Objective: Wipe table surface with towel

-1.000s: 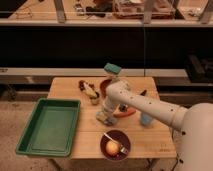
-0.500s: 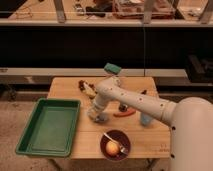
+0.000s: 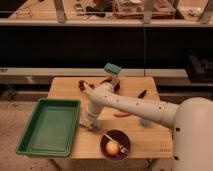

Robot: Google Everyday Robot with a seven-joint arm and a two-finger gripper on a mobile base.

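Observation:
The wooden table [image 3: 65,90] stands in the middle of the camera view. My white arm reaches in from the lower right across the table. The gripper [image 3: 89,122] is low over the table's left front part, next to the green tray. A small grey-blue patch [image 3: 95,125] shows under the gripper; it may be the towel, but I cannot tell. No other towel shows on the table.
A green tray [image 3: 50,125] overhangs the table's left front. A dark bowl [image 3: 115,145] with an orange ball and a utensil sits at the front. A teal block [image 3: 113,68], dark items [image 3: 84,85], an orange stick [image 3: 121,114] and a blue cup [image 3: 145,121] stand further back and to the right.
The arm has swung left and a little toward the front edge, bringing the gripper from the middle of the table to beside the green tray.

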